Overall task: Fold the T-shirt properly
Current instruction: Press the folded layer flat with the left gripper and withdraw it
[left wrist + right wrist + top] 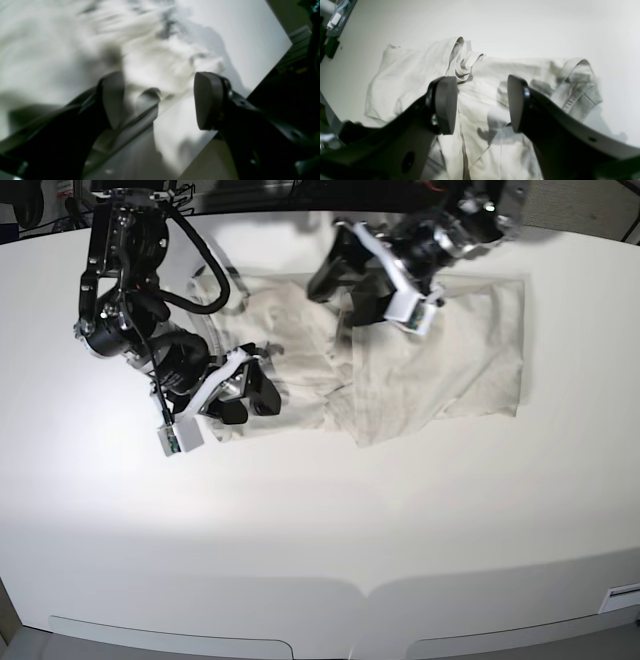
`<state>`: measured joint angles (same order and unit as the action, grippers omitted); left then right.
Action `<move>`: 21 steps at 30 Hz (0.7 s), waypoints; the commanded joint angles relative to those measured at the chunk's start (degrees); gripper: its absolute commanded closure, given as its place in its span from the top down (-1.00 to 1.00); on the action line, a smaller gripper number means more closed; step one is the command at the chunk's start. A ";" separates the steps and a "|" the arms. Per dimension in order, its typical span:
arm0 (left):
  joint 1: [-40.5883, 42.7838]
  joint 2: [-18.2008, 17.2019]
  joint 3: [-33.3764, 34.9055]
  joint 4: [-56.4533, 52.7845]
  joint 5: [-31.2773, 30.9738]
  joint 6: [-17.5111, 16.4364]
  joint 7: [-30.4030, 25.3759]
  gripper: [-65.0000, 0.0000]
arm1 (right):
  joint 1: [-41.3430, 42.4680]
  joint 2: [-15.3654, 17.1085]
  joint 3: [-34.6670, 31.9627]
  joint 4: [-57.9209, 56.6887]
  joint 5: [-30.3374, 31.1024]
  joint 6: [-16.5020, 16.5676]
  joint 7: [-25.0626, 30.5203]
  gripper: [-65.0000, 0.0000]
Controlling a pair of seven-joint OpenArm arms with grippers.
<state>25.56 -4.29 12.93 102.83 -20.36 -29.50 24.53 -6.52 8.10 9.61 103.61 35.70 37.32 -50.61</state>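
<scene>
The T-shirt [400, 360] lay crumpled at the desk's [320, 510] far side. Our left gripper [160, 100] and right gripper [482, 105] hung spread apart, empty, above it. We judged a pinch might catch several layers; bunched folds blocked any clean edge.
</scene>
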 commanded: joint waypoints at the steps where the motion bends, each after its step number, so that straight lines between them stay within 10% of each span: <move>1: -0.59 0.94 0.35 0.98 0.90 0.50 -1.46 0.31 | 0.79 0.31 0.02 1.05 0.90 0.37 1.16 -0.01; 10: -2.08 4.57 4.00 -10.91 3.61 0.83 -3.43 0.31 | 0.96 3.04 0.02 1.05 2.97 0.37 0.28 -0.01; 21: -9.84 4.57 4.00 -7.78 -10.40 -5.73 7.23 0.31 | 1.49 3.67 0.17 1.05 4.00 0.37 -0.22 -0.01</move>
<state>16.29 -0.12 16.93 93.65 -29.26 -34.48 33.56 -5.89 11.31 9.67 103.61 38.41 37.32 -52.34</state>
